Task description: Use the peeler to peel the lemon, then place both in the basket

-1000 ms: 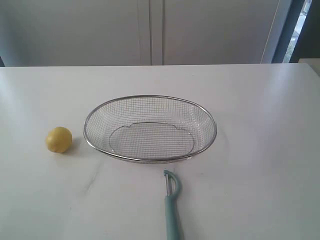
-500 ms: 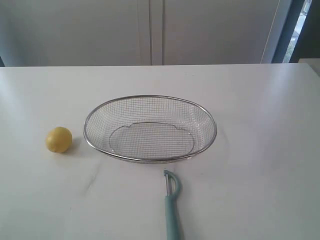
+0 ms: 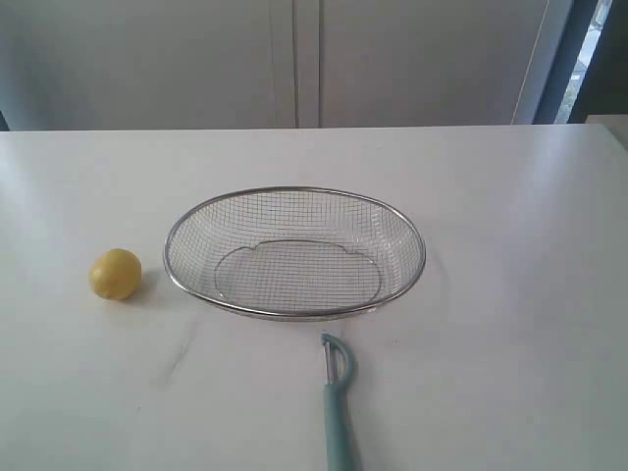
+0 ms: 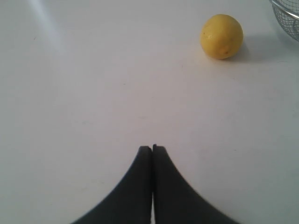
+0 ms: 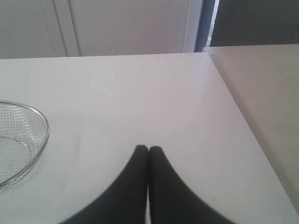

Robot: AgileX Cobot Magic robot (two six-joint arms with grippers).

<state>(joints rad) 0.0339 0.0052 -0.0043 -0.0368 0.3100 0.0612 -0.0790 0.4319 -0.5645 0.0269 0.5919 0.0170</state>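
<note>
When viewed from outside, shows a wire basket (image 3: 294, 211) near the middle of the white desk (image 3: 510, 294). Places the lemon (image 3: 116, 274) on the desk left of the basket, near its rim but apart from it. Places the peeler (image 3: 337, 402) in front of the basket, metal head pointing toward the rim and stopping just short of it, pale teal handle running off the lower edge of the view. From the left wrist, shows the left jaws pressed together, black tips meeting over bare desk, gripping nothing, with the lemon (image 4: 222, 36) well ahead and a bit of basket rim beyond it. From the right wrist, shows the right jaws likewise closed tight on nothing, above the desk, one end of the basket (image 5: 23, 135) off to the side.
</note>
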